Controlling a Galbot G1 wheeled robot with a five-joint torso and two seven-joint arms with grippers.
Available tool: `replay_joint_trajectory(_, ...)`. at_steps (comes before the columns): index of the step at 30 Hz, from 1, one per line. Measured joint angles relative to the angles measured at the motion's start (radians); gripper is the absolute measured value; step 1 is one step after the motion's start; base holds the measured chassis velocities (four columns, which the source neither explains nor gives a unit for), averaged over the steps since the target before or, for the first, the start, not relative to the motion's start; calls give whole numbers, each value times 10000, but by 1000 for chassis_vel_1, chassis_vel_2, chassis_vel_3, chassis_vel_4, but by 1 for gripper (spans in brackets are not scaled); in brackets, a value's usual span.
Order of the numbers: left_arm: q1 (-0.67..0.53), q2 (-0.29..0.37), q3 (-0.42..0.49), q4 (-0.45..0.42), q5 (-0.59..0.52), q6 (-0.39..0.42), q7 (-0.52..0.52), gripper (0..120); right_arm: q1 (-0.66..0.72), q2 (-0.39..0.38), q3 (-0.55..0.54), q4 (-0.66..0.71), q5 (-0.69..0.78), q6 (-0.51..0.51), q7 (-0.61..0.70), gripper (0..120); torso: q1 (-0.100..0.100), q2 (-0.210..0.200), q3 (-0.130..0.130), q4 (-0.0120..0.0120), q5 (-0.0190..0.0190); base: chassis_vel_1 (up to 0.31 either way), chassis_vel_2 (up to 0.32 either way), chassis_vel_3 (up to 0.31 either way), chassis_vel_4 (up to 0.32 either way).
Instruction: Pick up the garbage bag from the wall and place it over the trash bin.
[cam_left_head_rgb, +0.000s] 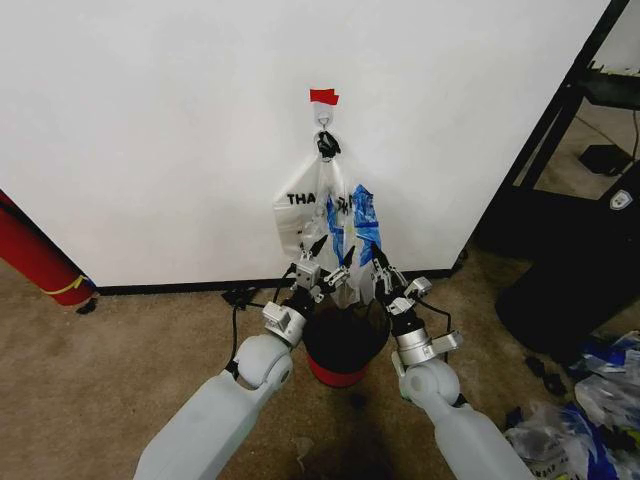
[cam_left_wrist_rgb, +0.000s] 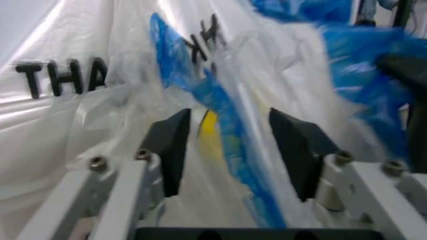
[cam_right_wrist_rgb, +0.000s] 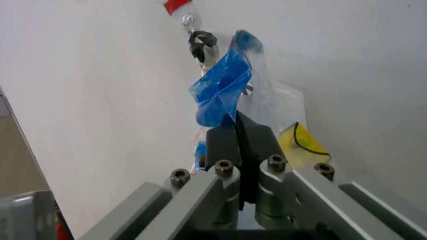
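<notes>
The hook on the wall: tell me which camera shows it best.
The right wrist view: the hook shows large under the red tape, with the garbage bag hanging below it and the right gripper shut on a blue strip. The head view shows the hook small. The left wrist view shows bags between the left gripper's open jaws.

Worn brown carpet floor (cam_left_head_rgb: 150, 340), lit evenly. Red cylinder (cam_left_head_rgb: 35, 255) leaning far left. Black frame (cam_left_head_rgb: 560, 130) standing right.
</notes>
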Motion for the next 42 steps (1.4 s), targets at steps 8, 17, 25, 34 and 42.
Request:
replay_joint_trajectory(8, 27, -4, -31, 54, -91, 36, -52, 16, -67, 4, 70, 51, -64, 52, -45, 0, 0, 0, 0, 1, 0, 0, 0, 0, 0)
replay_joint_trajectory(17, 230, 19, -261, -102, -726, -154, 370, 0, -199, -48, 188, 136, -67, 205, -9, 0, 0, 1, 0, 1, 0, 0, 0, 0, 0)
replay_joint_trajectory(25, 1155, -46, -1487, -1335, -2458, -777, 866, 0, -708, -146, 511, 501, 411, 609, 179, 0, 0, 2, -1, 2, 1, 0, 0, 0, 0)
replay_joint_trajectory(34, 3669, 34, -2474, -3247, -2814, -1339, 1308, 0, -2565, -372, 939, 1367, 412, 1142, -316, 0, -2, 3, -3, 3, 1, 0, 0, 0, 0)
replay_joint_trajectory(42, 4937, -46, -2849, -3745, -1542, -1551, 1021, 0, -3808, -452, 1088, 1445, -459, 1871, -447, 0, -2, 3, -2, -1, 0, 0, 0, 0, 0)
